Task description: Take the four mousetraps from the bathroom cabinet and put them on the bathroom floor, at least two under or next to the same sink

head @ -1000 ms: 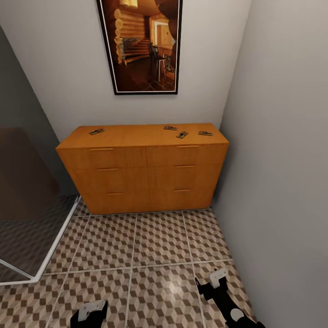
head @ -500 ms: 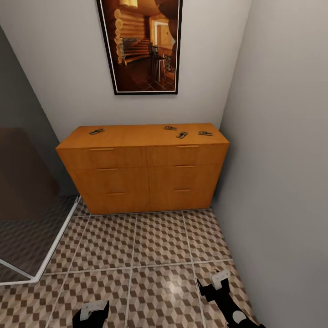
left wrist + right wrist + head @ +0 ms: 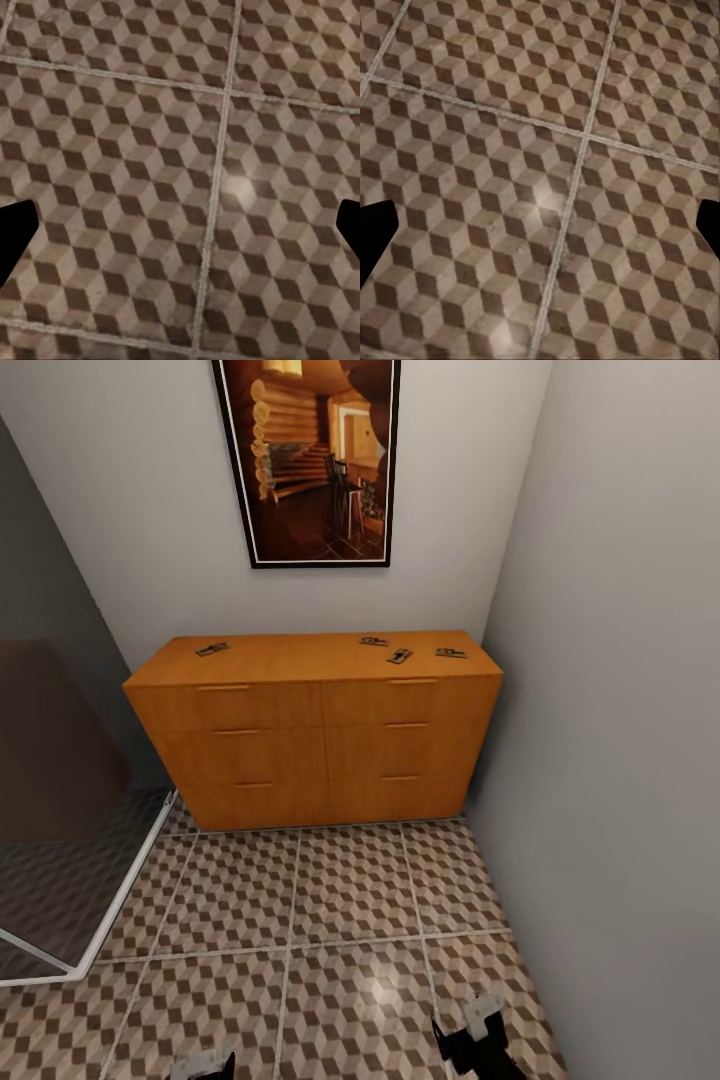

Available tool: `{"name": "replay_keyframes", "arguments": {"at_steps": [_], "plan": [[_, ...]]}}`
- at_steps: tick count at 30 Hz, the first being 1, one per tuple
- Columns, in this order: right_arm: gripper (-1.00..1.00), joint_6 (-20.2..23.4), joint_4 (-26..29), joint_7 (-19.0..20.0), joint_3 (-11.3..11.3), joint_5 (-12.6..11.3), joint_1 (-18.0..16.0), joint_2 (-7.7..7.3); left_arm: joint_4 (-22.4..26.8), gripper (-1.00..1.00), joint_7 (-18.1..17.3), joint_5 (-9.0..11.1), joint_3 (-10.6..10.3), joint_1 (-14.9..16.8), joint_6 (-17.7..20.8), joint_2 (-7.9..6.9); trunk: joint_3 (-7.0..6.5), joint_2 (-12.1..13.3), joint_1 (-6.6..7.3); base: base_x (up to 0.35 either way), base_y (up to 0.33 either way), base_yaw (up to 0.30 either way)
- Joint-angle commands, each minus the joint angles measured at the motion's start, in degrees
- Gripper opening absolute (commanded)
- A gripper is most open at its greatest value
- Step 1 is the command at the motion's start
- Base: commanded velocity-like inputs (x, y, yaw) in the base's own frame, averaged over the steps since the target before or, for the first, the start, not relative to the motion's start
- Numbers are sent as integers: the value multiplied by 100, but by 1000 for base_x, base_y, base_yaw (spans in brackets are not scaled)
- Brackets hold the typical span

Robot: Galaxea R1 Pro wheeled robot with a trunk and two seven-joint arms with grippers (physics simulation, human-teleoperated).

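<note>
Head view shows four mousetraps lying flat on top of the cabinet (image 3: 315,730), a wide orange-brown wooden chest of drawers with bar handles, standing against the grey wall at twelve o'clock. One mousetrap (image 3: 211,649) sits alone toward eleven o'clock; the other three cluster toward one o'clock: one (image 3: 373,641) nearest the wall, one (image 3: 399,656) nearest the front edge, one (image 3: 450,653) close to the cabinet's right end. At this range they read as small dark shapes with pale bits; no finer detail can be made out. Judging by their look, each should be light, stiff and thin, lying flush on a smooth surface, so pinching across the short edges of the board, clear of the wire spring, seems the safest hold. A framed log-cabin picture (image 3: 308,460) hangs above. The bathroom floor (image 3: 340,900) is glossy tile in a brown, beige and grey cube pattern with pale grout. The right gripper (image 3: 480,1015) and left gripper (image 3: 205,1066) hang low at six o'clock, both spread wide and holding nothing, judging by the dark fingertips at the wrist views' edges.
</note>
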State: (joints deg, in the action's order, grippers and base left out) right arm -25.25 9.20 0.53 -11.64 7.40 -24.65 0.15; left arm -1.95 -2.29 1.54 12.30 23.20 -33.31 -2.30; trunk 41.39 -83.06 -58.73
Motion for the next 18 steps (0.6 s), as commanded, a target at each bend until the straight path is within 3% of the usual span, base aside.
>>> {"name": "replay_keyframes", "arguments": {"at_steps": [1,8,14,18], "plan": [[100,16,-39,6,32,56,0,2,-18,100,-6,49,55,-25,-64,-3,4,-2,0,0,0,0],[100,159,-93,-11,81,38,-49,17,-8,100,10,65,140,-253,-289,-6,4,-2,0,0,0,0],[100,351,102,37,189,-29,-246,-33,6,100,17,66,148,-449,-93,-15,4,-2,0,0,0,0],[100,479,232,144,326,-161,-378,-126,44,100,14,66,149,-580,36,-102,4,-2,0,0,0,0]]}}
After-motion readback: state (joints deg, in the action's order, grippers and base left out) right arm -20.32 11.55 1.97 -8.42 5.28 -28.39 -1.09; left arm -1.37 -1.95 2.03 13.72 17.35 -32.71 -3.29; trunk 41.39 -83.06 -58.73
